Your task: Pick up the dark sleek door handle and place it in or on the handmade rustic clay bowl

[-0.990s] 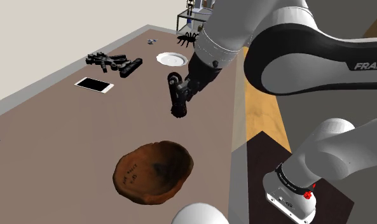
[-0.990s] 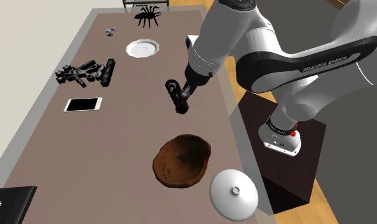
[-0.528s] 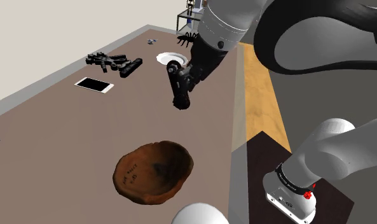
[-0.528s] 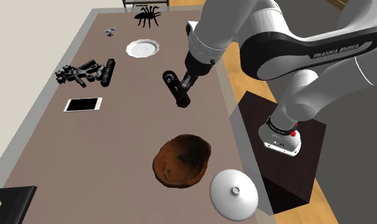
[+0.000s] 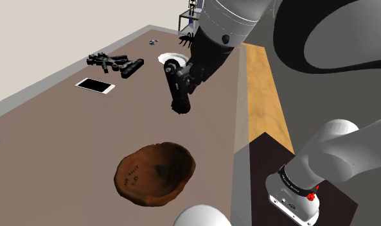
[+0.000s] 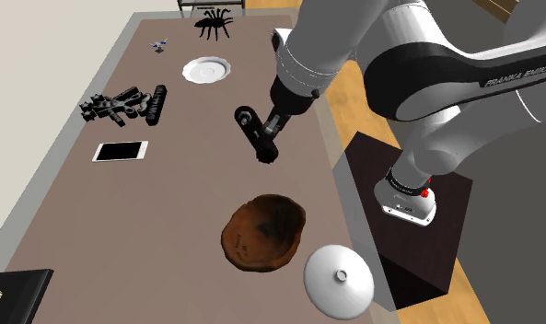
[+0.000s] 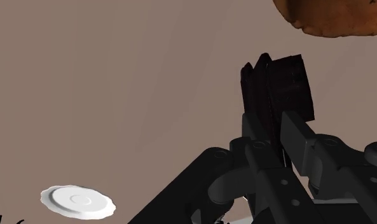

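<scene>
While pinching the door handle (image 5: 178,97) in the pincer (image 5: 185,82), carry toward the shoulder view's six o'clock, centre over the clay bowl (image 5: 155,173), lower before releasing.

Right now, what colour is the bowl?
The bowl is reddish brown; the second exterior view shows it best.

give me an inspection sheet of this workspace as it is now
surface: brown table, flat
job's things: dark handle held in the air above the table; brown bowl on the table, nothing in it
clutter: white plate, phone, black parts pile, black spider, white lid
tool: shut on the handle
cables: nothing seen
surroundings: wood floor, dark stand
</scene>
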